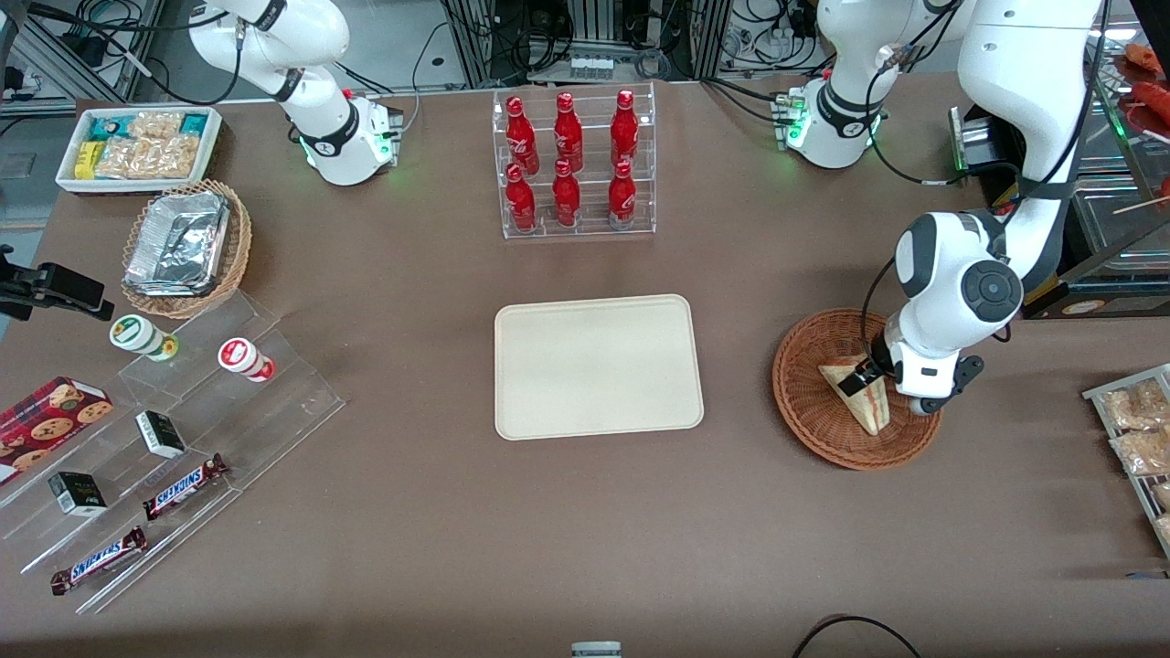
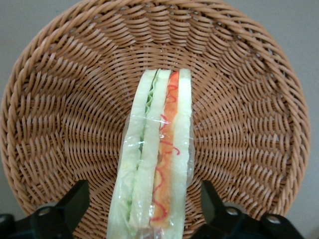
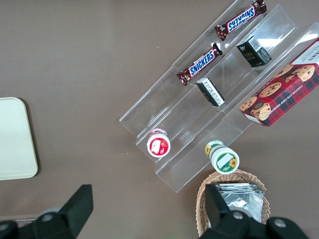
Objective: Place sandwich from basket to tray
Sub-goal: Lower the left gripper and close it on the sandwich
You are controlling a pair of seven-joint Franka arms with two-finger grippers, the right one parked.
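end effector (image 1: 857,376) in basket (image 1: 804,402), open table toward tray (image 1: 599,366)

The sandwich (image 1: 859,395) lies in the basket (image 1: 804,402), toward my working end of the bench (image 1: 585,530). My gripper (image 1: 864,373) sits low over it, jaws spread on either side. The tray (image 1: 598,366) rests beside the basket, well apart.
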